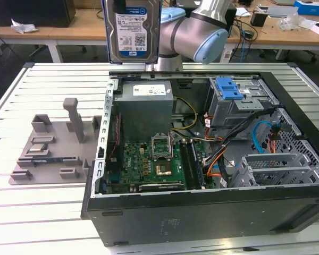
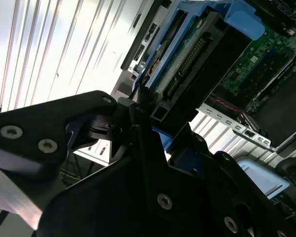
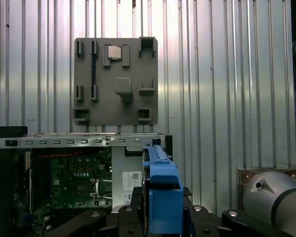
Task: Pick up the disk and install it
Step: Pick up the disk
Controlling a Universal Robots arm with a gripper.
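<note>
The arm's one black pincer [image 3: 160, 213] is clamped on the single flat silver metal disk [image 1: 134, 29], gripping the blue plastic bracket around its edges. The disk hangs upright in the air over the far edge of one open black computer case [image 1: 202, 218]. I cannot make out the print on its one white-and-blue label. Inside the case sit one grey power-supply box [image 1: 146, 109] and one blue ribbed latch [image 1: 228, 87]. One grey moulded tray [image 1: 48, 156] lies just beside the case.

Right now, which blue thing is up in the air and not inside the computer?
The disk with its blue bracket, held upright above the case. The blue latch and blue cable both sit inside it.
</note>
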